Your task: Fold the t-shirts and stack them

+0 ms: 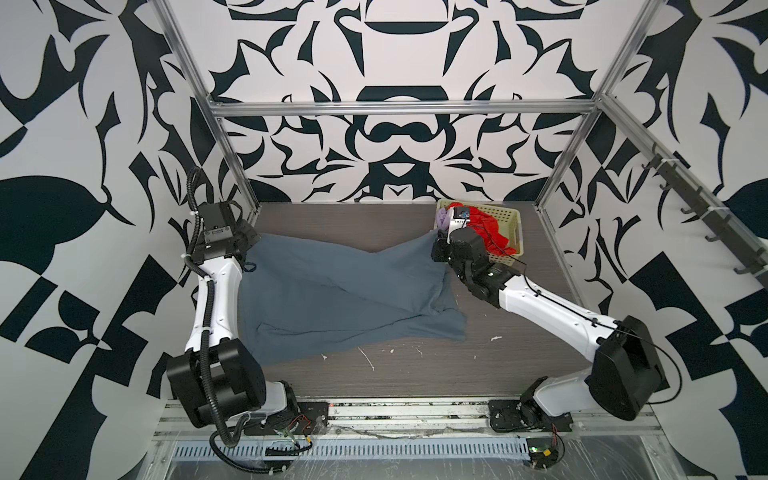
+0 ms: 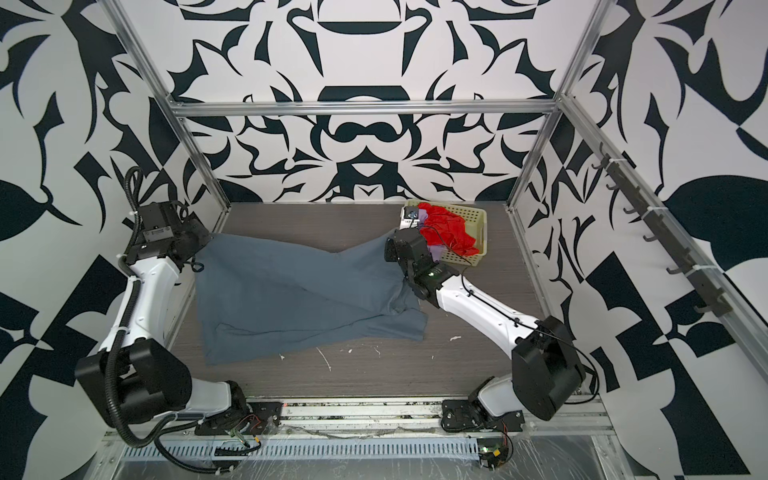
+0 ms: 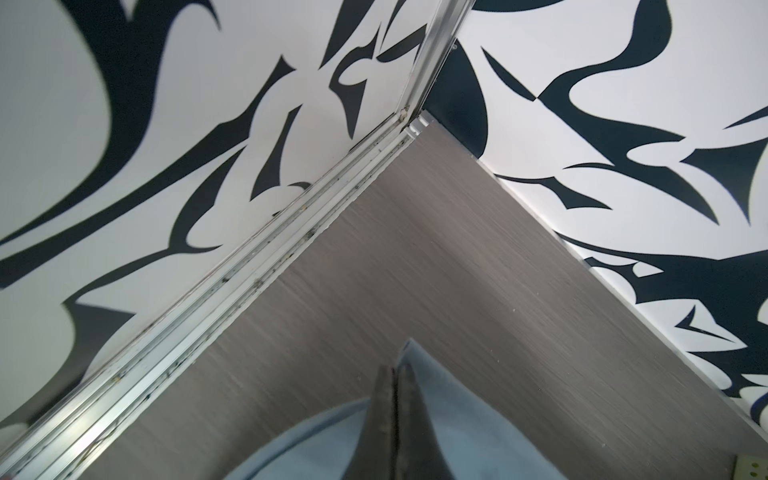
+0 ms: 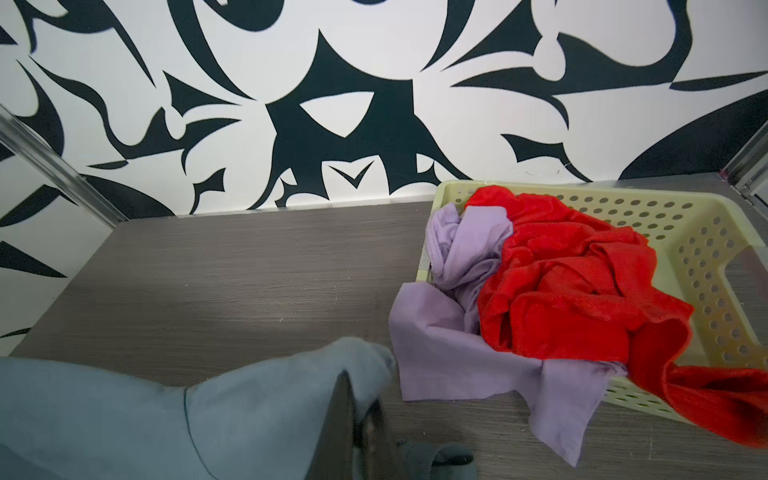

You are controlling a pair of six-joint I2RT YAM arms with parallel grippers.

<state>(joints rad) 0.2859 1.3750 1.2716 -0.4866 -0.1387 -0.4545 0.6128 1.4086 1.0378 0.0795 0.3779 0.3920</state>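
Observation:
The slate blue-grey t-shirt (image 1: pixel 332 299) (image 2: pixel 291 299) lies spread across the left and middle of the table, and its back edge is pulled taut between both grippers. My left gripper (image 1: pixel 254 242) (image 3: pixel 395 374) is at the back left corner, shut on a corner of this cloth (image 3: pixel 478 432). My right gripper (image 1: pixel 435 240) (image 4: pixel 360 390) is beside the basket, shut on the opposite corner (image 4: pixel 124 415). The red t-shirt (image 1: pixel 492 228) (image 4: pixel 561 291) and the lilac t-shirt (image 1: pixel 444 218) (image 4: pixel 449 340) lie crumpled in the cream basket (image 1: pixel 510 216) (image 4: pixel 685 232) and spill over its rim.
The basket stands at the back right of the dark wood table (image 1: pixel 415 374). Aluminium frame posts (image 1: pixel 249 199) and rails edge the table close to both grippers. White scuff marks (image 1: pixel 368 359) dot the front of the table.

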